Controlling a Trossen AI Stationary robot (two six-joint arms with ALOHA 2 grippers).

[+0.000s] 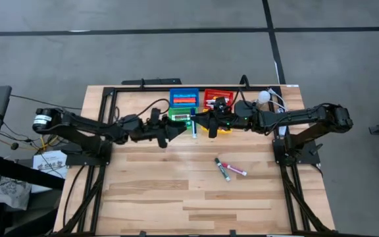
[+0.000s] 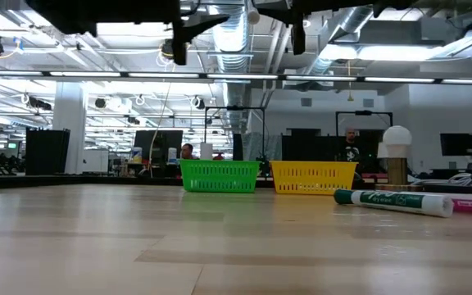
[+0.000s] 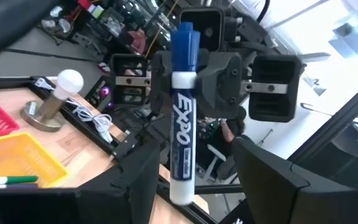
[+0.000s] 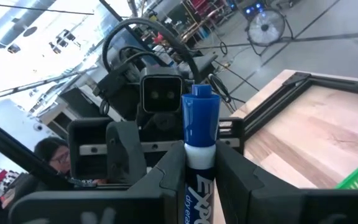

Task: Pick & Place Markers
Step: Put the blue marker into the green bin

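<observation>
A white Expo marker with a blue cap [image 1: 194, 126] hangs in the air over the bins at the far middle of the table. My right gripper [image 4: 199, 169] is shut on it, reaching in from the right. Facing it from the left, my left gripper [image 3: 191, 174] is open; its fingers stand just short of the marker's white capless end [image 3: 182, 186] without touching it. Two more markers, one green-capped [image 1: 222, 171] and one pink-capped [image 1: 234, 170], lie flat on the table near its middle. My right gripper pinches the marker between its two fingers on the white barrel just below the blue cap [image 4: 199, 160]. The fingers come in level from the table's right side and lie across the marker. The marker is lifted clear, above the bins.
Four small bins stand at the far middle: blue [image 1: 184, 97], red [image 1: 217, 97], green [image 2: 220, 175] and yellow [image 2: 314, 176]; a green marker [image 3: 5, 181] lies in the yellow one. A white-bulbed lamp [image 1: 264, 97] and cables sit at the far right. Bare wood lies toward the near edge.
</observation>
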